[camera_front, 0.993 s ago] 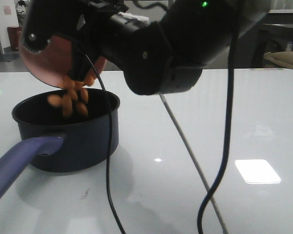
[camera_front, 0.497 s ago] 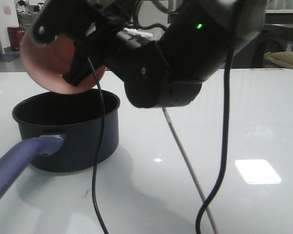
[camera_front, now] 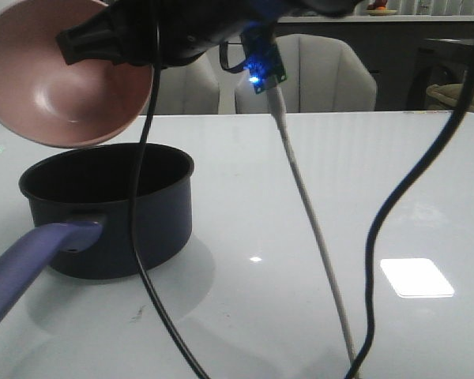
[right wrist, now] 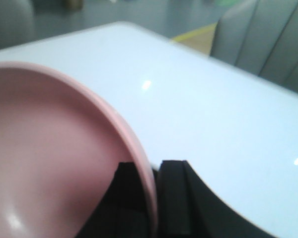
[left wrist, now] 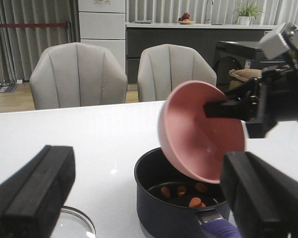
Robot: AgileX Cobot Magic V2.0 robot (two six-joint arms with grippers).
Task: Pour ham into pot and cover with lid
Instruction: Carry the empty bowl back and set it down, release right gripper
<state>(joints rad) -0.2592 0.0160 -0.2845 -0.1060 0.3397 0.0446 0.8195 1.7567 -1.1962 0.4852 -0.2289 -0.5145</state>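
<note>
The dark navy pot [camera_front: 107, 209] stands on the white table at the left, its purple handle [camera_front: 24, 268] pointing to the near left. Several orange-pink ham chunks [left wrist: 181, 190] lie on the pot's black bottom [left wrist: 181, 198]. My right gripper [right wrist: 151, 178] is shut on the rim of an empty pink bowl [camera_front: 63, 75], held tilted just above the pot's far-left rim. In the left wrist view the bowl [left wrist: 201, 131] hangs over the pot. My left gripper [left wrist: 146, 163] is open and holds nothing, facing the pot from a distance. The glass lid [left wrist: 72, 225] lies on the table beside the pot, only its edge showing.
A black cable [camera_front: 142, 237] hangs in front of the pot, and a white cable [camera_front: 316, 237] and another black one [camera_front: 379, 237] cross the right half of the front view. Two grey chairs [left wrist: 79, 74] stand beyond the table's far edge.
The ham has dropped from the bowl into the pot. My right arm has turned the bowl back, so its empty inside now faces the front camera.
</note>
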